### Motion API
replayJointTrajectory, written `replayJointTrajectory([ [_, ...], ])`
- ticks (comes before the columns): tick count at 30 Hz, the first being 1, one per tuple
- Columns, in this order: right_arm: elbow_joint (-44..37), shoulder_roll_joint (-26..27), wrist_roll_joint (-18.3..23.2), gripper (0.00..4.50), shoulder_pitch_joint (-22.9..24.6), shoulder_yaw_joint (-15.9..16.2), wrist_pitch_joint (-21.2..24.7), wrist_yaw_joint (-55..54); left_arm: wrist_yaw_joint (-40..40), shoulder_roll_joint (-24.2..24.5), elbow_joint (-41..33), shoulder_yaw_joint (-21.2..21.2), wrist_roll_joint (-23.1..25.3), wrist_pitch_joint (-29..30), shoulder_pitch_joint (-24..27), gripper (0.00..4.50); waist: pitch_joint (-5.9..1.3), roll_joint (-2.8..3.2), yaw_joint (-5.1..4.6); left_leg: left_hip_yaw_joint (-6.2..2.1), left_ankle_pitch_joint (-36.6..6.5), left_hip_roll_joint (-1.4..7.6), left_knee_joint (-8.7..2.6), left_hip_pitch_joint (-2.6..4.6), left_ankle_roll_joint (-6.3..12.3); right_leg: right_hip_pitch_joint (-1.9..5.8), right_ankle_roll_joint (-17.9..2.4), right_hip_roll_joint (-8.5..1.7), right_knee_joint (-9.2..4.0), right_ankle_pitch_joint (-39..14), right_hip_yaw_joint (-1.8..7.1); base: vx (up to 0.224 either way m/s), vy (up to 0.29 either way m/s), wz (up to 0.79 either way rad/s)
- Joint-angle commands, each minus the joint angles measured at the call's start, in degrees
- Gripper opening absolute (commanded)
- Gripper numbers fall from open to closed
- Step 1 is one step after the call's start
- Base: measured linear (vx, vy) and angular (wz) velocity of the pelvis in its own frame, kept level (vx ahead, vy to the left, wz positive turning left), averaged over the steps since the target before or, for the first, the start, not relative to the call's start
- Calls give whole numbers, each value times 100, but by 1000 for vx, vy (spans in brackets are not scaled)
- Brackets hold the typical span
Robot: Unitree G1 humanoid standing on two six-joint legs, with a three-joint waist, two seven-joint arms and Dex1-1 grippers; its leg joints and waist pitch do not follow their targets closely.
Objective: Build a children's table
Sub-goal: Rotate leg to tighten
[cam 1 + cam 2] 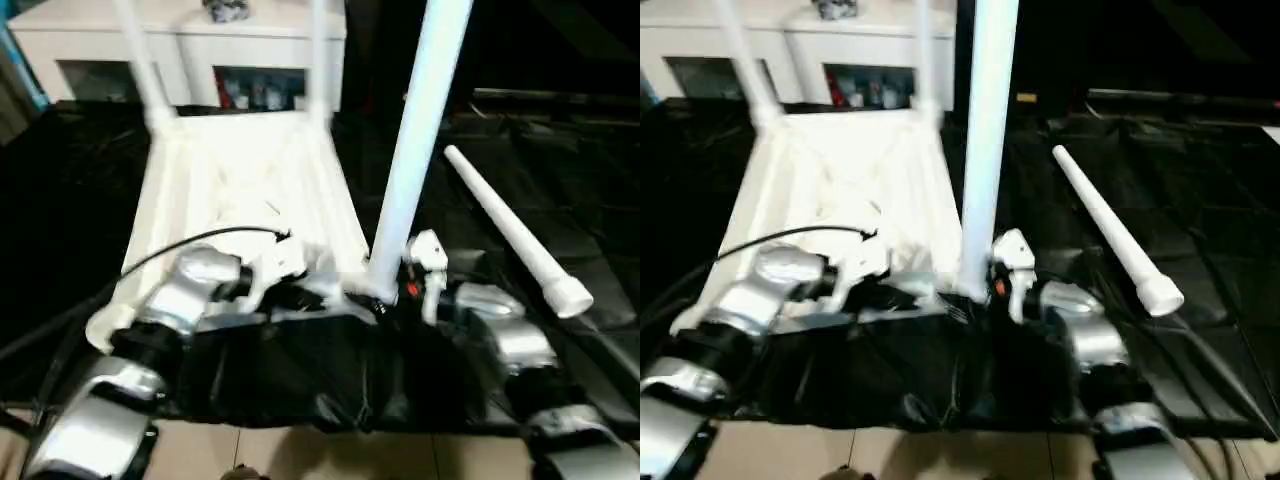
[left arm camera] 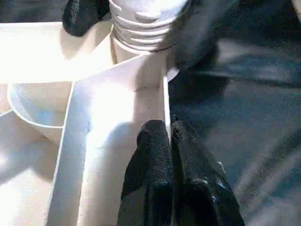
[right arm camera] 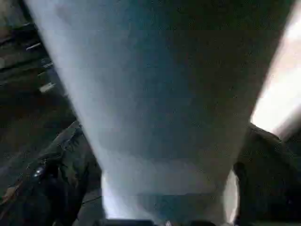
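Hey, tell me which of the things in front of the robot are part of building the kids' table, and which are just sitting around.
Part of the job:
- upturned tabletop
- two far legs standing in its far corners
- near leg standing at its near right corner
- loose leg lying on the black sheet

Just lying about:
- white cabinet behind

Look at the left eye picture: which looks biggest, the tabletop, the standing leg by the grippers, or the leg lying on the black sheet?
1. Tabletop
2. Standing leg, though it's nearer the camera
3. Lying leg
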Motion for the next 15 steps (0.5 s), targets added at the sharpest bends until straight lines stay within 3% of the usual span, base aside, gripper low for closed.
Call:
replayJointTrajectory([
  [1,-88,-84,-50,428,82,287,125,456,-432,10,-140,-279,-26,-176,72,0,-363,10,3,-92,-1268,217,-319,61,329,279,-1087,-483,-417,-1401,283,0,0,0],
  [9,-151,-213,-120,363,-1,525,171,945,-766,129,-63,-300,-71,-305,58,0,-364,17,34,-98,-1306,214,-327,71,235,271,-1105,-485,-416,-1484,280,0,0,0],
  [15,-246,-219,-91,306,10,616,281,1141,-854,127,-21,-303,-102,-320,47,0,-373,-6,45,-94,-1180,215,-313,61,279,275,-1127,-483,-395,-1337,278,0,0,0],
])
